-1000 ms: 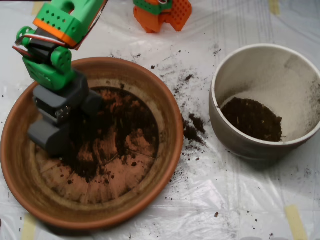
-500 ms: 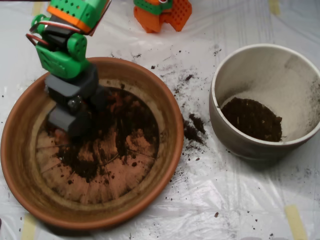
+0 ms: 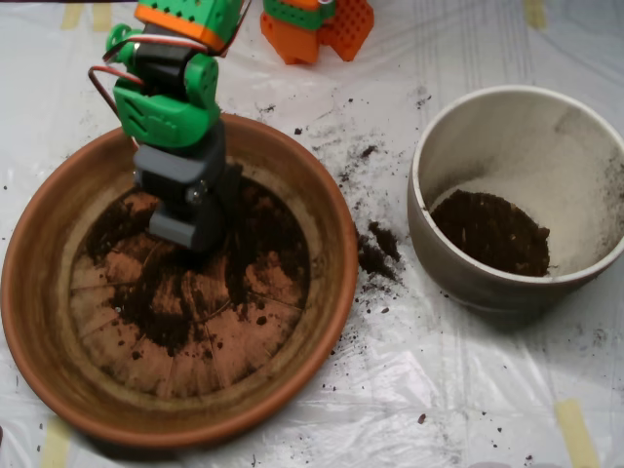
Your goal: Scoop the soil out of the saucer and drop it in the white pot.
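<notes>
Two containers sit on the plastic-covered table [image 3: 458, 390]: the wide terracotta saucer [image 3: 39, 292] on the left and the white pot [image 3: 468, 283] on the right, well apart, with a strip of spilled crumbs [image 3: 375, 249] on the sheet between them. The grey scoop [image 3: 190, 222] is down inside the saucer, in its far half, hanging from the green arm [image 3: 166, 97] that reaches in over the far rim. Its lower end sits right at the dark soil [image 3: 171, 302], and its two halves are pressed together, but from up here I cannot tell whether any soil is inside it. Soil in the saucer lies thin and patchy: a darker band runs from the scoop toward the near side, another patch spreads to the right of it, and the bare orange base with its radial lines shows through on the near side. Over in the white pot, a mound of soil [image 3: 492, 232] rests in the bottom, against the near wall, with the dusty pale inside rising behind it. An orange block [image 3: 322, 29] stands at the far edge, and strips of yellow tape [image 3: 575, 429] hold the sheet.
</notes>
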